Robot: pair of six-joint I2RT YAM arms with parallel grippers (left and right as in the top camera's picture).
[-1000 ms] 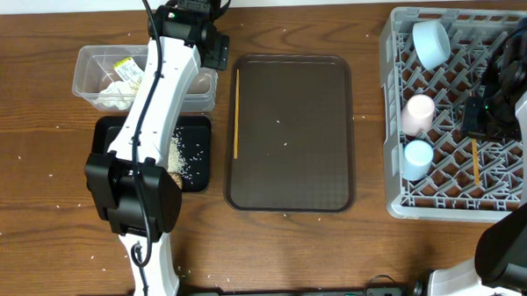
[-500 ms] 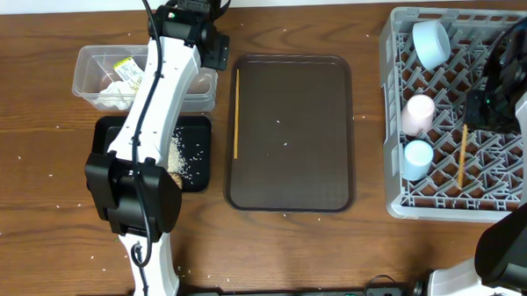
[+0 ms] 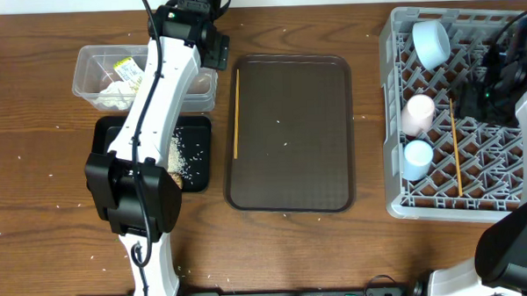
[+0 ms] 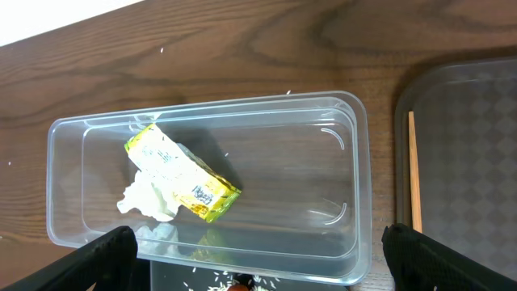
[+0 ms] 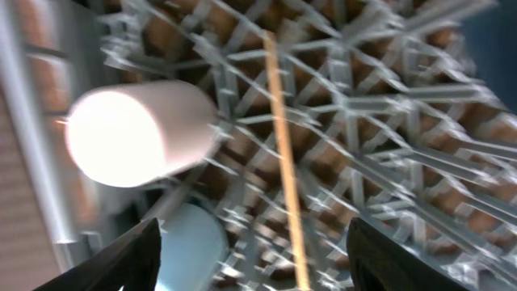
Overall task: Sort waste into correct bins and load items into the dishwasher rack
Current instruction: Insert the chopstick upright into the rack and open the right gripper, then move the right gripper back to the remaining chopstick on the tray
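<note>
right gripper jaws now apart | chopstick just let go, lies on the rack lattice at right of frame | we reckon the other chopstick, on the brown tray, is next

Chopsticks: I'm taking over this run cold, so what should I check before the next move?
1. The chopstick in the dishwasher rack lies on the lattice, clear of the right pincer: ok.
2. The right pincer is open and empty: ok.
3. The second chopstick is loaded: not ok; it lies on the serving tray, along its left edge.
4. The left pincer is open and empty above the clear tub: ok.
5. The wrapper and the tissue are inside the clear tub: ok.
6. The pink cup and the light-blue cup are in the rack: ok.
</note>
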